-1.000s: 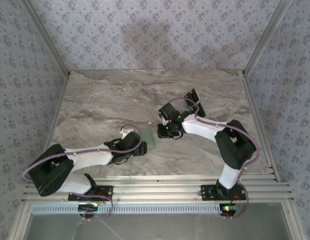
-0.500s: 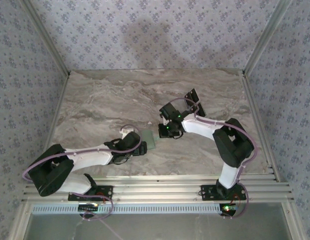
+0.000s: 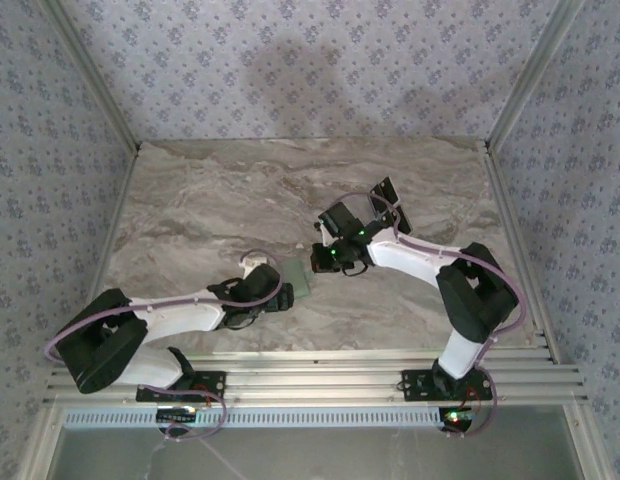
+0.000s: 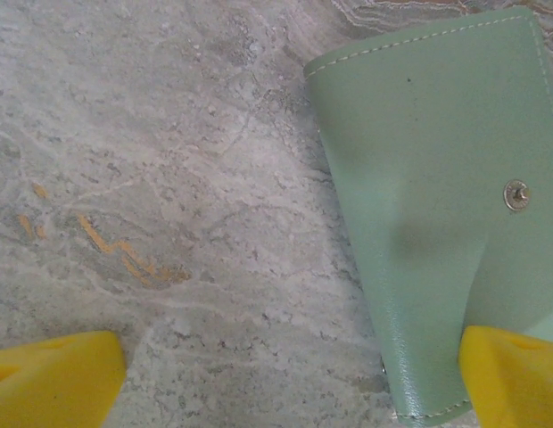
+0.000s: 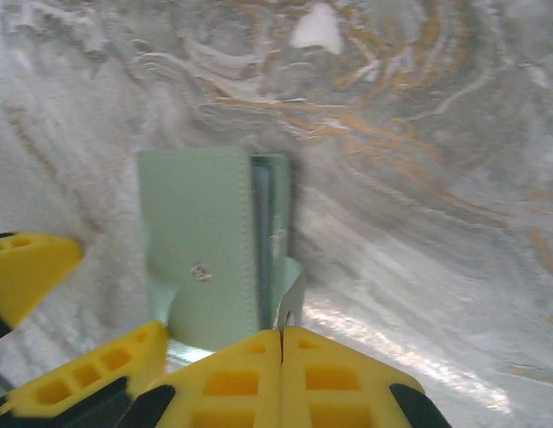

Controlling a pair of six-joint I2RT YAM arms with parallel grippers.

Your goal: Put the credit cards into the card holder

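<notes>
**Card holder lying between the two pincers, long axis pointing away from the right one.**

The card holder (image 3: 298, 278) is lying flat on the table (image 3: 210, 200), midway between the arms. The right pincer (image 5: 282, 343) is sitting fully closed just at the holder's near short edge, so the long axis is running straight away from its fingertips. A thin pale flap (image 5: 291, 294) is rising to the seam between them, and whether it is clamped cannot be told. The left pincer (image 4: 285, 383) is standing wide open on the opposite side, one finger (image 4: 513, 379) touching the holder's corner and the other over bare table. The credit cards (image 3: 400, 215), apparently the dark rectangles, are lying beyond the right forearm, well apart from the holder. The right arm is the nearer to them, so fetching one is likely falling to that arm.
</notes>
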